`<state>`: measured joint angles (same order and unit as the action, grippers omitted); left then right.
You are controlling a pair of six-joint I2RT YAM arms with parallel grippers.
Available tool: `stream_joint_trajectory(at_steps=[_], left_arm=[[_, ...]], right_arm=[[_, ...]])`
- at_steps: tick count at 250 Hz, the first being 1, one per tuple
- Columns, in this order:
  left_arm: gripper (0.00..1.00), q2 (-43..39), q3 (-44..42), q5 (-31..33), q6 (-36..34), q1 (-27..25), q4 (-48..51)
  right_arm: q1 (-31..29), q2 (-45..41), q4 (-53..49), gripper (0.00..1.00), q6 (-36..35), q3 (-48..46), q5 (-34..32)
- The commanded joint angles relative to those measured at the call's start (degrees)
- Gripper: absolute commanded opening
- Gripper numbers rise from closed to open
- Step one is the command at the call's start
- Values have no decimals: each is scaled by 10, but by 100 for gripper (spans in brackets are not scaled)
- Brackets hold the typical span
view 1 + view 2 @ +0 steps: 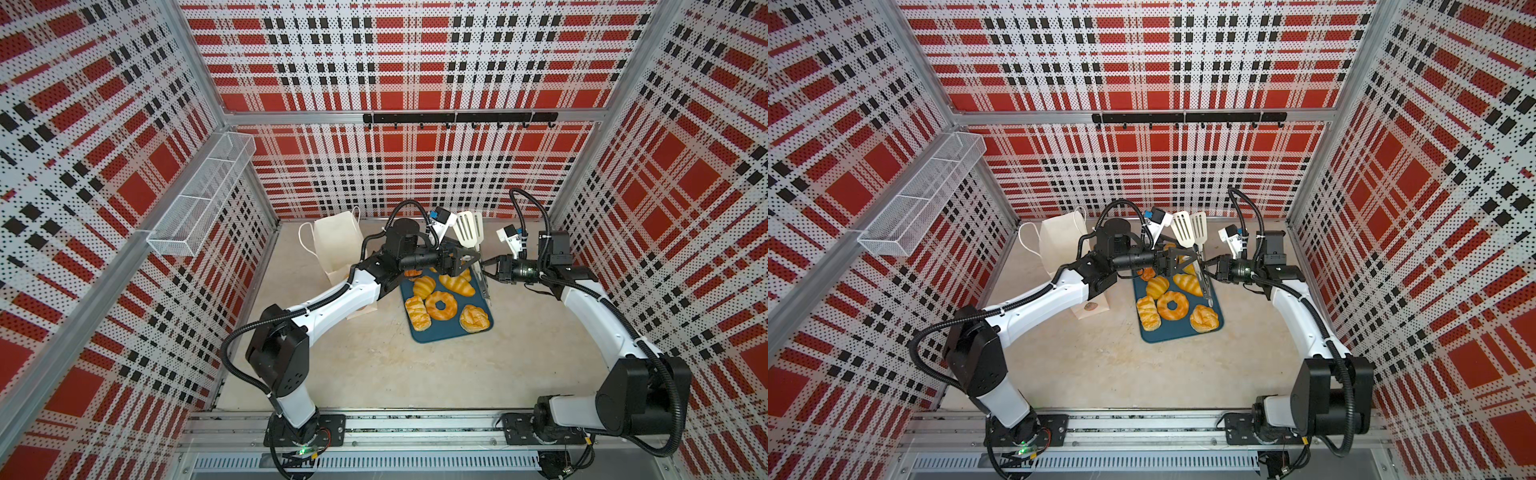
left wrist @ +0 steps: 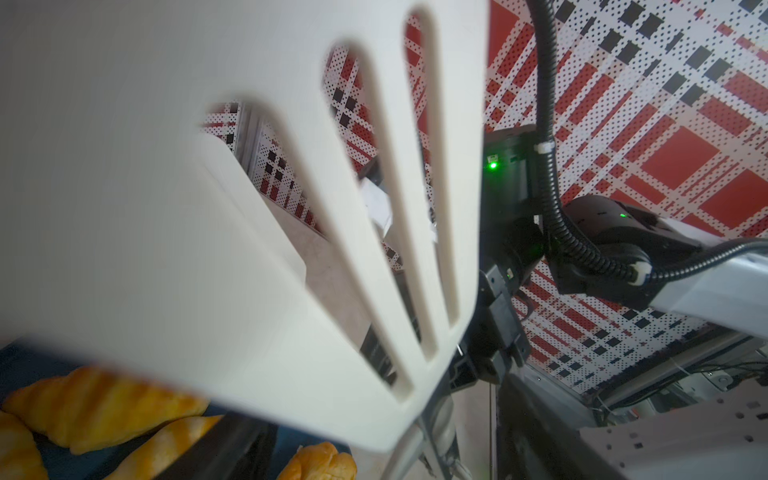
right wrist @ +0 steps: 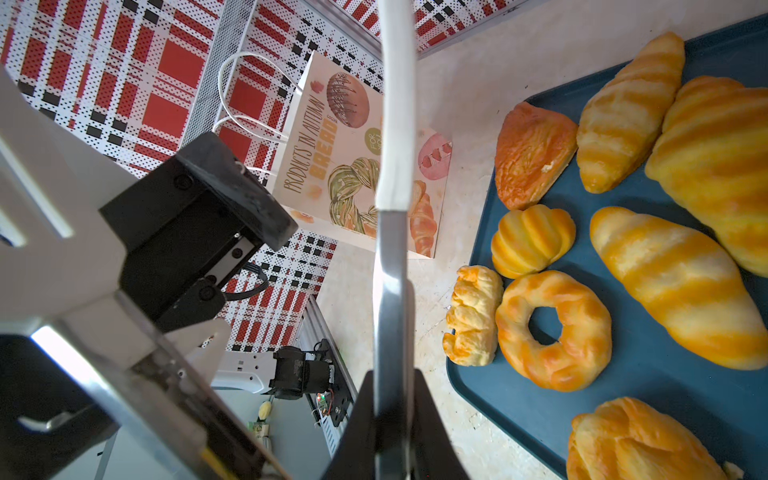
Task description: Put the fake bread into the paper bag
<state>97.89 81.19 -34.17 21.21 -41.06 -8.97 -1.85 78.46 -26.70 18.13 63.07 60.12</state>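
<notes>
Several glossy fake bread pieces lie on a dark-blue tray (image 1: 436, 334): a ring doughnut (image 1: 441, 305), croissants (image 3: 673, 282) and a darker triangular piece (image 3: 532, 153). The cream paper bag (image 1: 336, 241) (image 3: 332, 166) stands left of the tray, behind my left arm. My right gripper (image 3: 392, 436) is shut on the metal handle of white-headed tongs (image 1: 1183, 228), held upright over the tray's far right edge. My left gripper (image 2: 399, 453) reaches across the tray's far end; it is open, its fingers either side of the tongs, whose white head (image 2: 249, 249) fills the left wrist view.
A white wire basket (image 1: 203, 195) hangs on the left wall and a black hook rail (image 1: 459, 118) runs along the back wall. Bare beige tabletop (image 1: 374, 365) lies in front of the tray. Both arm bases sit on the front rail.
</notes>
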Motion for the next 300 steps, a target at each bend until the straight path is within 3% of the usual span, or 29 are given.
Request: stream_joint_trajectory(at_steps=[1,54,158,300], left_arm=[[81,5,26,-17,6,0,-21],[74,5,31,-31,7,-2,-21],[68,16,45,-59,14,-5,-21],[33,19,51,-69,19,-9,-28]], right_arm=[[2,3,26,15,0,16,29],[2,4,21,15,0,14,33],[2,2,18,15,3,21,56],[2,-4,47,15,26,10,59]])
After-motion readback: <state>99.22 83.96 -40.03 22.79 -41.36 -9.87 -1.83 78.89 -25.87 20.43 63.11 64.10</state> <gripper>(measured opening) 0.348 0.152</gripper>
